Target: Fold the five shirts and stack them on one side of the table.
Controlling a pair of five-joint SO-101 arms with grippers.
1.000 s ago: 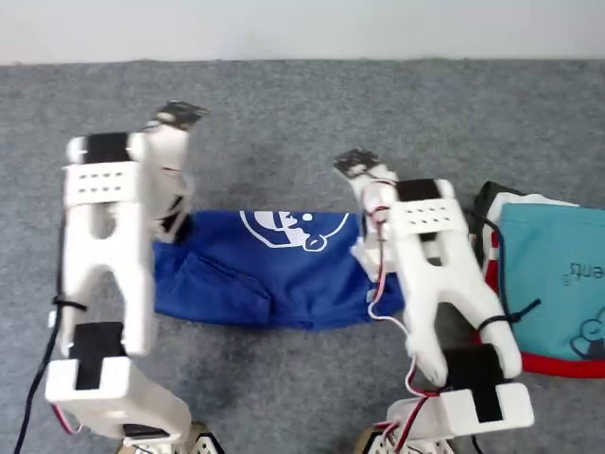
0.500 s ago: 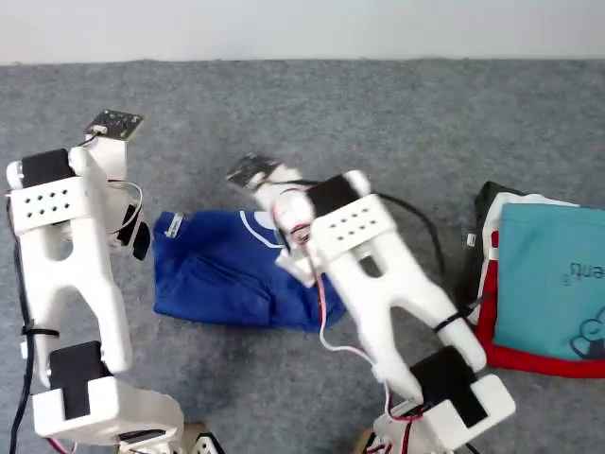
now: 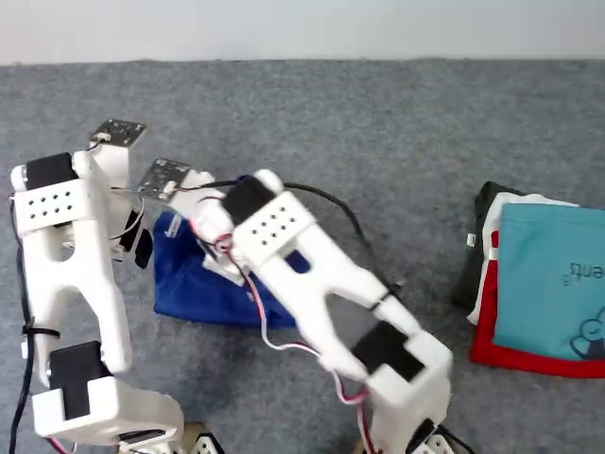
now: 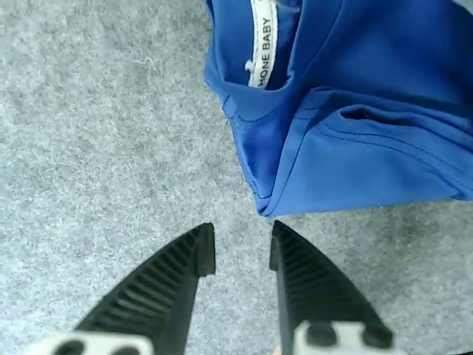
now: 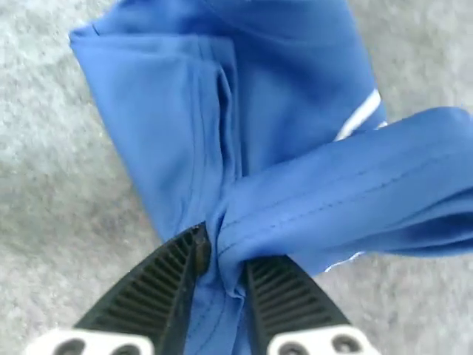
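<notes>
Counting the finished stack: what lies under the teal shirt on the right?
Under the teal shirt, a white edge, a red shirt and a black one stick out. Anything else beneath is covered.

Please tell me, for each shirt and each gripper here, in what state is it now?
blue shirt: partly folded, one edge pinched and pulled across itself.
right gripper: shut on the blue shirt.
left gripper: open, empty, beside the shirt's collar.
shirt stack: folded, teal one on top.

You see a blue shirt [image 3: 184,284] with a white label [image 4: 262,37] on the grey carpet [image 3: 425,132], and a teal-red-white-black stack [image 3: 548,284].
</notes>
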